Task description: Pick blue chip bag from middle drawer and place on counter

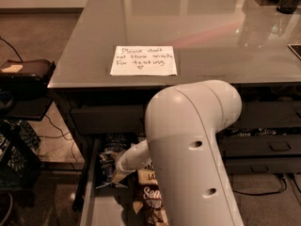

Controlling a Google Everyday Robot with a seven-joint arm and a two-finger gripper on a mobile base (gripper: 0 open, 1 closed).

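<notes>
The claw sits down in the open drawer, probably touching the blue bag just beside it; its grip I cannot tell. The lift to the tabletop above is not yet done.

The blue chip bag lies in the middle drawer, in its left row toward the back. It is a dark, crinkled packet whose lettering cannot be read here. Its right edge is covered by the tip of the arm, where the jaws sit at or just above the bag, at about 3 o'clock of it. The drawer, a shallow grey tray with low sides, stands open at 7 o'clock of the view, below the front edge of the bench, a level, glossy grey top at 12 o'clock.
</notes>
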